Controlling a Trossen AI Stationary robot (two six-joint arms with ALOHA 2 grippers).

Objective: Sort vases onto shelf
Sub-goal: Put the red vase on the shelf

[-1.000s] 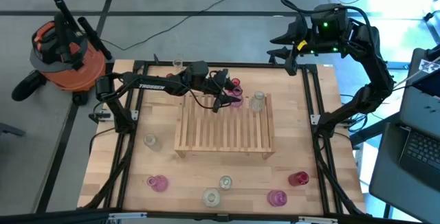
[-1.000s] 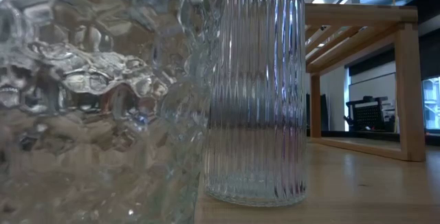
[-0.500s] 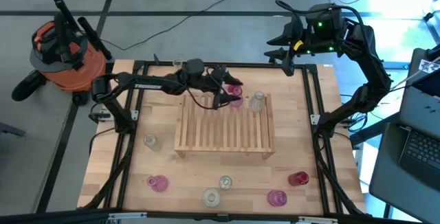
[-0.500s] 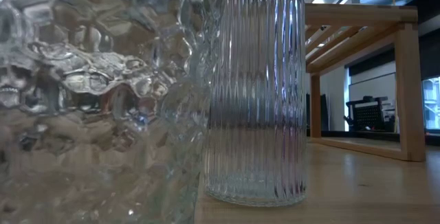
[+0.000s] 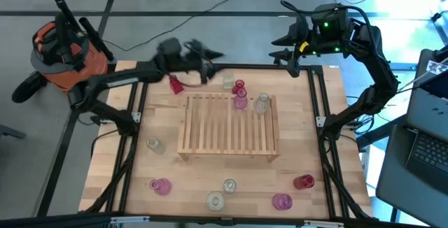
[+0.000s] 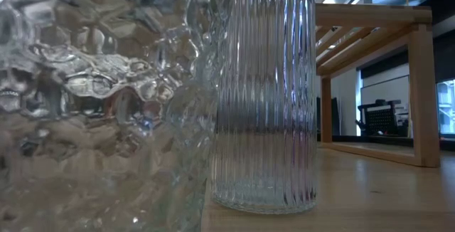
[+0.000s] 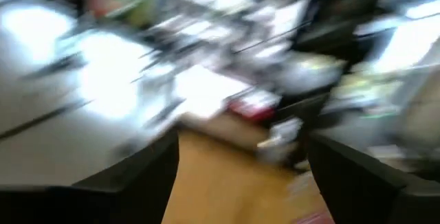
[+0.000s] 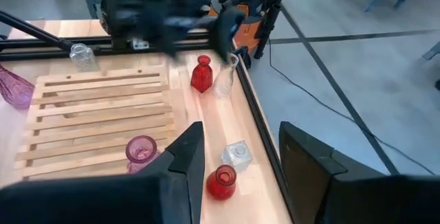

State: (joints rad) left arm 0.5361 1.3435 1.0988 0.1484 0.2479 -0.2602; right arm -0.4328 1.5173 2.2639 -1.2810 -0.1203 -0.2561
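In the high view the slatted shelf (image 5: 227,126) lies mid-table. Along its far edge stand a clear vase (image 5: 227,82), a red one (image 5: 239,87), a pink one (image 5: 240,102) and a clear one (image 5: 262,102). Another red vase (image 5: 173,83) stands left of the shelf. More vases are spread over the near half, among them pink (image 5: 161,185), clear (image 5: 215,201) and red (image 5: 303,181). My left gripper (image 5: 208,54) is blurred above the far edge, open and empty (image 7: 244,141). My right gripper (image 5: 282,50) hangs open over the far right corner (image 8: 240,124).
Two clear glass vases (image 6: 263,97) stand right in front of the low camera and block most of that view; the shelf's wooden frame (image 6: 419,82) shows beside them. Black rails (image 5: 133,116) run along the table's sides. An orange vacuum (image 5: 66,53) stands on the floor at far left.
My left arm has swung fast from the vases at the shelf's far edge up and back toward the table's far left corner, blurred in motion. A clear vase and a red vase left of the shelf now show where the arm had covered them. The right arm keeps still.
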